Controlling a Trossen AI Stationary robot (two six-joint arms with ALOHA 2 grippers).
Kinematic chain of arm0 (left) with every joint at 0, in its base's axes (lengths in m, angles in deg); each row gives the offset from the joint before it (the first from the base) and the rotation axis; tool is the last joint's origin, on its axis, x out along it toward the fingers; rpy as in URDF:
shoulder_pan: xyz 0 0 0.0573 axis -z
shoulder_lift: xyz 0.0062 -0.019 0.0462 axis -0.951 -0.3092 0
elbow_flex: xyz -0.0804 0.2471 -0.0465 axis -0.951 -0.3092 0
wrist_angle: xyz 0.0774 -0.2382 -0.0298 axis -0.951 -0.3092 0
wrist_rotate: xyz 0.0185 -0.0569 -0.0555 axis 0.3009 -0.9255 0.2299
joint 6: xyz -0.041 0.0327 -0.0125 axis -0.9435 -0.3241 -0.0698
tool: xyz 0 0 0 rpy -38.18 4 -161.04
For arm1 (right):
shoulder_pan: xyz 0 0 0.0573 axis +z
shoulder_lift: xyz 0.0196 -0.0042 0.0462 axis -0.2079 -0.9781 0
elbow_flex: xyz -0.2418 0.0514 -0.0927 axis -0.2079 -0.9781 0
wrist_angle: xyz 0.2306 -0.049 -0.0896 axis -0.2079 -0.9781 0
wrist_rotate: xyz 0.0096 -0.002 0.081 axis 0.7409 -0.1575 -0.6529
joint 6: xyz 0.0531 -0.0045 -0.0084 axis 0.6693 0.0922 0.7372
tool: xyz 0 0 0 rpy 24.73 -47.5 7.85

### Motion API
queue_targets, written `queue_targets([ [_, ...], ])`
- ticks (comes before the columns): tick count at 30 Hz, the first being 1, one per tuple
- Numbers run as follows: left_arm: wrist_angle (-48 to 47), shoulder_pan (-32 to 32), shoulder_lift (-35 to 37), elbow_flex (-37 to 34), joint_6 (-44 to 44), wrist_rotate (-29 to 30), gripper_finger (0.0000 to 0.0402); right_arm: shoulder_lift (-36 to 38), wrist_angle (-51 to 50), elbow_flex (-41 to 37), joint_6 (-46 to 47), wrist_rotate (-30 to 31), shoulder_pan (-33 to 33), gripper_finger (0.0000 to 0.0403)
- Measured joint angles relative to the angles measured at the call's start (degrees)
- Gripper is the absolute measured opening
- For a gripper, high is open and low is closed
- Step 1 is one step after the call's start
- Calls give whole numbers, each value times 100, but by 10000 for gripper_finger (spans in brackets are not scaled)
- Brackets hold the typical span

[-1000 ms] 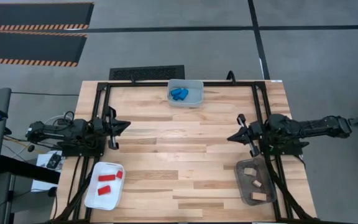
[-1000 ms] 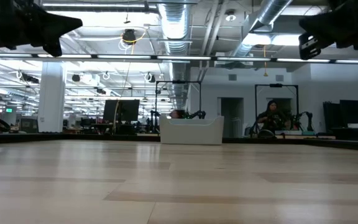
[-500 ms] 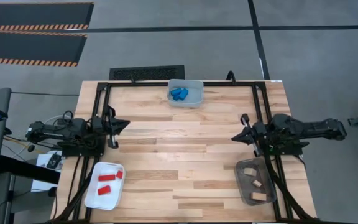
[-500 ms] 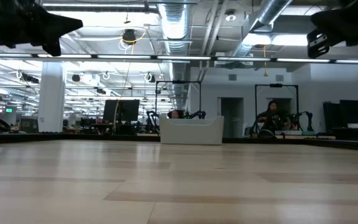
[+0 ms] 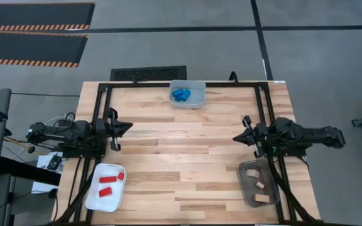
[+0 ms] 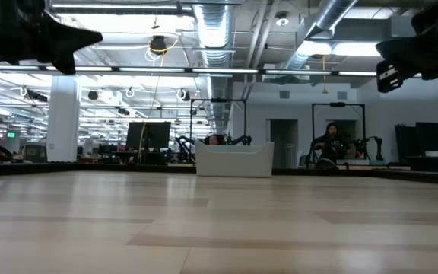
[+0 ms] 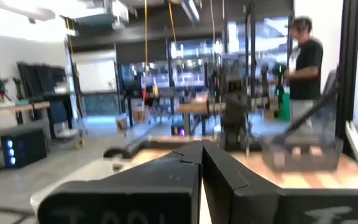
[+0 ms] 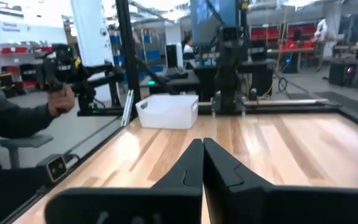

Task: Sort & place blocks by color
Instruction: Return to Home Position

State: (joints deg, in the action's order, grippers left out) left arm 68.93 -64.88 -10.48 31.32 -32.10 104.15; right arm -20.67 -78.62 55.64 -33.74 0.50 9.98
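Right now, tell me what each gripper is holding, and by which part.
Nothing is held. The left gripper and the right gripper are both shut on nothing, raised above the table; the blocks lie in bins.

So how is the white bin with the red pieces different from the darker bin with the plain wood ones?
The white bin is opaque white; the grey bin is dark and see-through. The white bin holds red blocks, the grey bin tan blocks. The white bin sits by the left arm, the grey bin by the right arm. Both hold three blocks.
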Motion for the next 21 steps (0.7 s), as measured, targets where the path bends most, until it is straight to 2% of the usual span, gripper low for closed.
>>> queue_targets([
  [9, -300, 0, 10, -4, -111, 50, 0, -169, -176, -2, -317, -23, -39, 33],
  [21, -961, -2, -184, 15, -348, 104, 0, -251, -205, -11, -118, -22, -33, 34],
])
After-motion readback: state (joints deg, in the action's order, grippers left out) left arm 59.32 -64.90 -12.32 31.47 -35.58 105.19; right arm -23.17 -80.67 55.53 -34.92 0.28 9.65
